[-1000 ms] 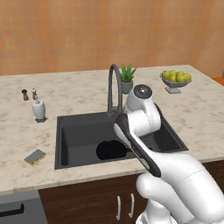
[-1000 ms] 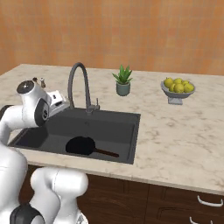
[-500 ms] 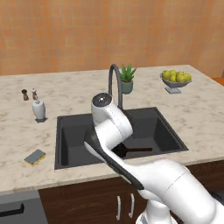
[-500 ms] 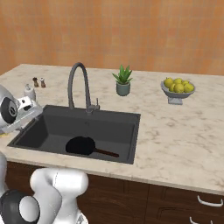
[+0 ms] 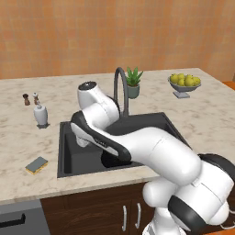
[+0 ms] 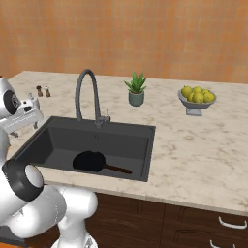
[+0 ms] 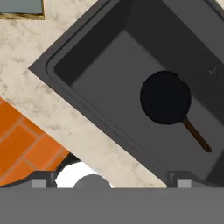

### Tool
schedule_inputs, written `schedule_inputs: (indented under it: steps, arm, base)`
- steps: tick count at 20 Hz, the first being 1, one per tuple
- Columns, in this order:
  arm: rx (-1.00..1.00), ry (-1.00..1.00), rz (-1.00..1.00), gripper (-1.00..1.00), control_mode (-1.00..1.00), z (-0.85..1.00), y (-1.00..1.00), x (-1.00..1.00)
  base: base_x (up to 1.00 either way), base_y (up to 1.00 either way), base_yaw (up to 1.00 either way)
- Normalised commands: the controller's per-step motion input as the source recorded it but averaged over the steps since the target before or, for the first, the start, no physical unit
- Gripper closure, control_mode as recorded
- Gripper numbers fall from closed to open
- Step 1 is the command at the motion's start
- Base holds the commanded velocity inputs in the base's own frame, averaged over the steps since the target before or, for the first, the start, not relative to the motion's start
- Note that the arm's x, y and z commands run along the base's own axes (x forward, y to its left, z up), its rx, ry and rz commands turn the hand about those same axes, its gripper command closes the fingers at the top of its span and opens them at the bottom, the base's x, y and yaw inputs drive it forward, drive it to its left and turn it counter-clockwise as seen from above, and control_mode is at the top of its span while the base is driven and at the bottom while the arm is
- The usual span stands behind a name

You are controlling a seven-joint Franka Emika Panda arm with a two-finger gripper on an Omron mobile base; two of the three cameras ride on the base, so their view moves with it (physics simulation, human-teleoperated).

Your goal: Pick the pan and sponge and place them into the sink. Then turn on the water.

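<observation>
The black pan [image 6: 89, 161] lies flat on the floor of the dark grey sink [image 6: 140, 140], its thin handle pointing right. In the hand view the pan [image 7: 165, 97] sits right of centre inside the sink [image 7: 87, 94]. On the counter left of the basin lies the sponge [image 5: 36, 164], which also shows at the top left corner of the hand view, sponge [image 7: 22, 8]. My gripper [image 7: 111, 183] hangs over the sink's front left corner, open, its tips far apart with nothing between them. The arm hides part of the pan [image 5: 108, 160] in the left base view. No stream comes from the faucet [image 6: 87, 92].
A white soap bottle [image 5: 41, 114] and two small shakers [image 5: 30, 98] stand on the counter left of the sink. A potted plant [image 6: 136, 89] and a bowl of lemons [image 6: 196, 97] stand behind and to the right. Orange floor [image 7: 22, 148] lies past the counter's front edge.
My arm has swung from the sink's right side across the basin to its left side. The pan has stayed where it lay in the sink, and the sponge has not moved.
</observation>
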Motion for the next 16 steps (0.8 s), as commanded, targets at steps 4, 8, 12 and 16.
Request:
schedule_inputs:
  steps: [4, 8, 12, 16]
  arm:
    - [0.06, -0.04, -0.27, -1.00, -1.00, -0.21, 0.58, 0.04]
    - [0.07, 0.00, -0.39, -1.00, -1.00, -0.27, 0.57, 0.22]
    - [0.11, 0.00, -0.45, -1.00, -1.00, -0.40, 0.57, 0.08]
    - [0.06, 0.15, -0.46, -1.00, -1.00, -0.29, 0.47, 0.08]
  base:
    - [0.00, 0.00, 0.00]
    - [0.00, 0.00, 0.00]
    - [0.00, 0.00, 0.00]
    - [0.00, 0.00, 0.00]
